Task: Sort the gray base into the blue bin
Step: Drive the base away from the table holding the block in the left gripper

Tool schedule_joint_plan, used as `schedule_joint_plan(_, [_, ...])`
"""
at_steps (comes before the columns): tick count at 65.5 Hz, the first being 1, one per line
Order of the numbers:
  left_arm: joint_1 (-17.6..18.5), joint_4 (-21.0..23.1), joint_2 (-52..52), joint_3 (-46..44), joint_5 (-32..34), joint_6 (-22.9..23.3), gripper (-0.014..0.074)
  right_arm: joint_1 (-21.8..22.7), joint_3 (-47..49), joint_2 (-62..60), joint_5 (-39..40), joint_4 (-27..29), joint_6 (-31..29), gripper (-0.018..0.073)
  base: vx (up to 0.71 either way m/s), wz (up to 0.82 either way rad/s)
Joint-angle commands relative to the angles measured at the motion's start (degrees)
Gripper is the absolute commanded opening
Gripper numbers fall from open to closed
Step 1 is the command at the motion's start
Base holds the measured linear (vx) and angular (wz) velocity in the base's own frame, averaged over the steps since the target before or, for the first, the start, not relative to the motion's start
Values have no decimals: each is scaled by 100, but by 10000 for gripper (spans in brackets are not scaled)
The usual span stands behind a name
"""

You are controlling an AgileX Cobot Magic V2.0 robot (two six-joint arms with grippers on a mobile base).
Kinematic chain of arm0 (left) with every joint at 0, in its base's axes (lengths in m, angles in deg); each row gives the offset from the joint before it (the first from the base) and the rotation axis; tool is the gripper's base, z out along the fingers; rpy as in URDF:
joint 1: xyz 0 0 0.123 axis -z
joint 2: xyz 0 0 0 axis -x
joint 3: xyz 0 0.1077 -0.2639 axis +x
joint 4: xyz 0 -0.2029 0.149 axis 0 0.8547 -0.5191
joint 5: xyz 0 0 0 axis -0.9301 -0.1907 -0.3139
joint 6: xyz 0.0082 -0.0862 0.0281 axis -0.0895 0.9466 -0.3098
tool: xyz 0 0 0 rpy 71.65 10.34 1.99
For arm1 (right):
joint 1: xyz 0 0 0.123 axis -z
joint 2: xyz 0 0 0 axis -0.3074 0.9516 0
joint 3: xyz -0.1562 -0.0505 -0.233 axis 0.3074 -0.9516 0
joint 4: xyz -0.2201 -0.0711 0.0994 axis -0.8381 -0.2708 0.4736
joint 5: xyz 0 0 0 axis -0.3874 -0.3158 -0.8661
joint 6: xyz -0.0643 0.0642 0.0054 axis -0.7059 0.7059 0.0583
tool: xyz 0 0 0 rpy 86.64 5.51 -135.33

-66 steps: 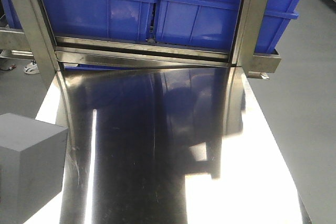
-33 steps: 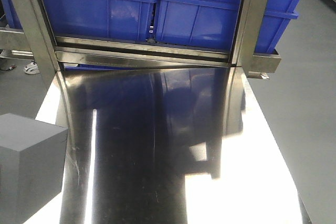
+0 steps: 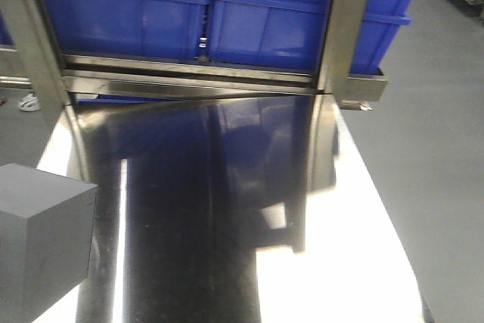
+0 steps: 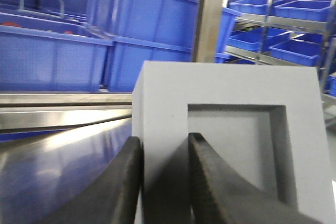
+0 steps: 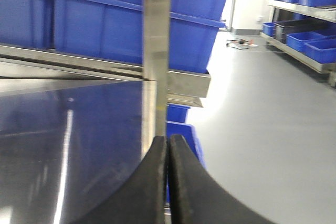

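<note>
The gray base [image 3: 41, 232], a light gray block, shows at the lower left of the front view, over the left edge of the steel table [image 3: 340, 262]. In the left wrist view its square recess [image 4: 236, 145] faces the camera. My left gripper [image 4: 165, 138] is shut on the gray base [image 4: 231, 87], one finger outside the block's left wall and the other inside the recess. The big blue bin [image 3: 287, 28] stands behind the steel rail, to the right of centre, and appears as the tall blue bin [image 4: 142, 19] in the left wrist view. My right gripper [image 5: 168, 137] is shut on nothing.
A lower blue tub [image 3: 121, 17] holding red items sits left of the bin. Upright steel posts [image 3: 344, 28] and a rail [image 3: 189, 81] stand between table and bins. Grey floor [image 3: 439, 149] lies to the right, with shelves of blue crates [image 4: 283, 19].
The bins, posts and rail have slid a little left and up in the front view. The gray base keeps its place in the picture.
</note>
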Motion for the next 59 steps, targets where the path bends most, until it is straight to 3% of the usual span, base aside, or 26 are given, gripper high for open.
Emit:
schedule_joint_plan(1, [16, 42, -59, -169, 667, 40, -6, 26, -85, -66, 444, -42, -33, -9, -2, -32])
schedule_joint_plan(59, [16, 42, -59, -169, 667, 40, -6, 26, -85, -66, 444, -42, -33, -9, -7, -60])
